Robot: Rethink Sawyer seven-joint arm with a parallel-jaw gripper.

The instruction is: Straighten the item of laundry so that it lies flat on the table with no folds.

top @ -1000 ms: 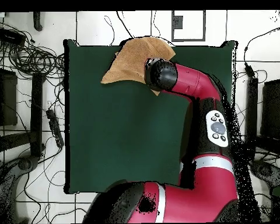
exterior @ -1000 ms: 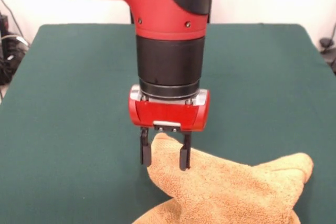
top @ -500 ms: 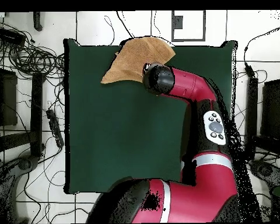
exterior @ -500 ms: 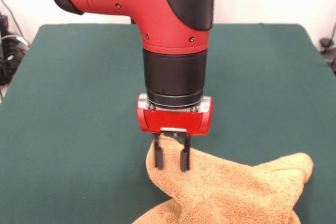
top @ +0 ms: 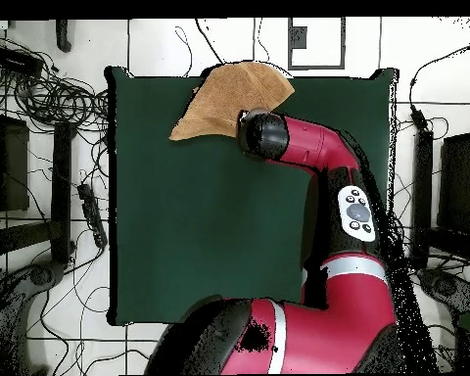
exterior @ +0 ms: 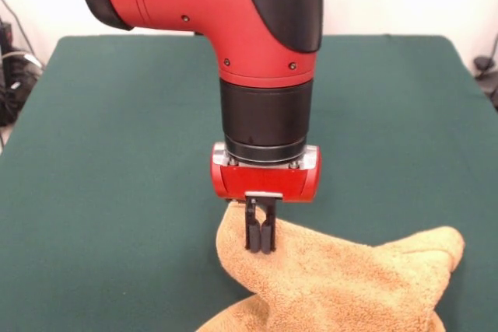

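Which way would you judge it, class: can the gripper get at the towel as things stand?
Probably yes: the gripper appears already shut on a raised fold of the towel near the table's edge, with nothing in between.

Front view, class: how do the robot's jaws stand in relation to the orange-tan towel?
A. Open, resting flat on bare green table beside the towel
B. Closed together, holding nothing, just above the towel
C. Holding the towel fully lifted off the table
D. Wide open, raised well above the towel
B: the gripper has its jaws drawn together on nothing just above the towel, which lies bunched on the table.
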